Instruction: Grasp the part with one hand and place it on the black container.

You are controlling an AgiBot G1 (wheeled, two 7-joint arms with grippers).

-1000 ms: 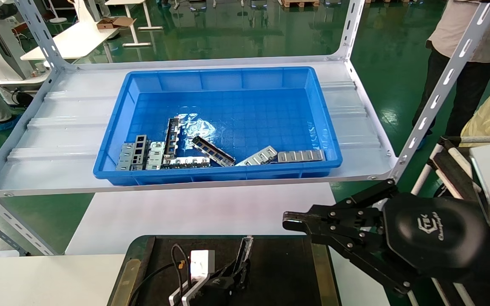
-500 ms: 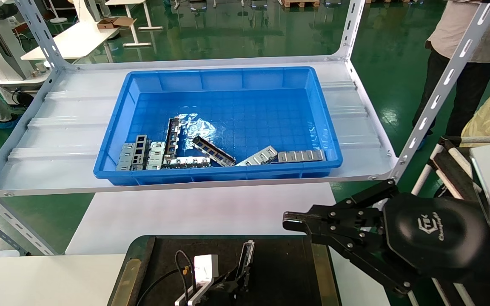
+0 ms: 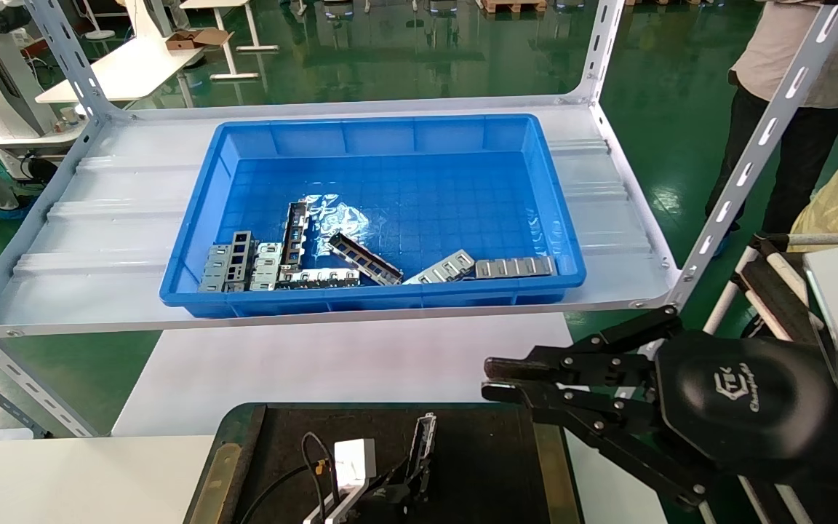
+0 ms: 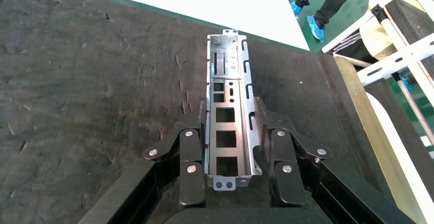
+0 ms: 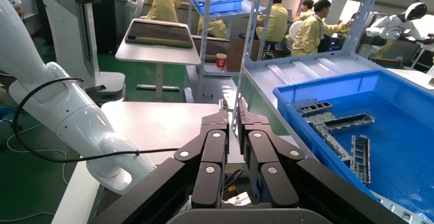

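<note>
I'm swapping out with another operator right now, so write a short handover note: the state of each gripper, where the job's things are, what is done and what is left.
Left hand: low over the black container, fingers on either side of the part; whether they have let go I cannot tell.
Right gripper: shut on nothing, parked in the air beside the container's right rim.
Part: lies open side up on the container's matte floor, as far as the left wrist view shows.
Blue bin: on the shelf behind, more metal pieces along its near wall.
Done: the part has reached the container.
Left: confirm release, then lift the left hand clear.

Factory floor: green epoxy, racks [image 3: 768,131]
</note>
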